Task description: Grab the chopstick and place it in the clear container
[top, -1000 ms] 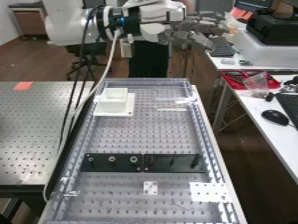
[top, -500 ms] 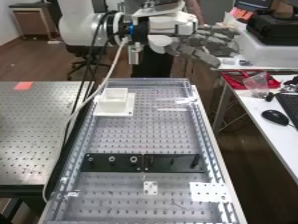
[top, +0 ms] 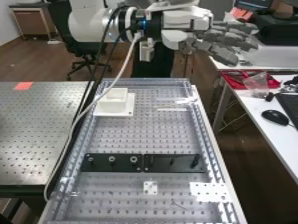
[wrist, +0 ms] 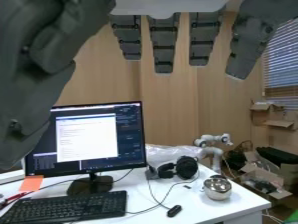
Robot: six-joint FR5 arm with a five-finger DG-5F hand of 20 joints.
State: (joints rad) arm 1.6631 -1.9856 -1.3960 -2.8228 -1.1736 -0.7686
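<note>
1 white arm bears 1 dark grey hand, its fingers straight and spread.

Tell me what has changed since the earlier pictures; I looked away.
The arm and its open hand moved toward the high view's right, taking hold of nothing. The white box and the black plates stayed where they were.

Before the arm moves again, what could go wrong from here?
The white cable hangs close to the white box, so it might catch or push it.

The open hand is beyond the bench's far right corner; lowering it there could perhaps hit the side desk.

The thin pale pieces are hard to tell apart, so it may grab the wrong one.
</note>
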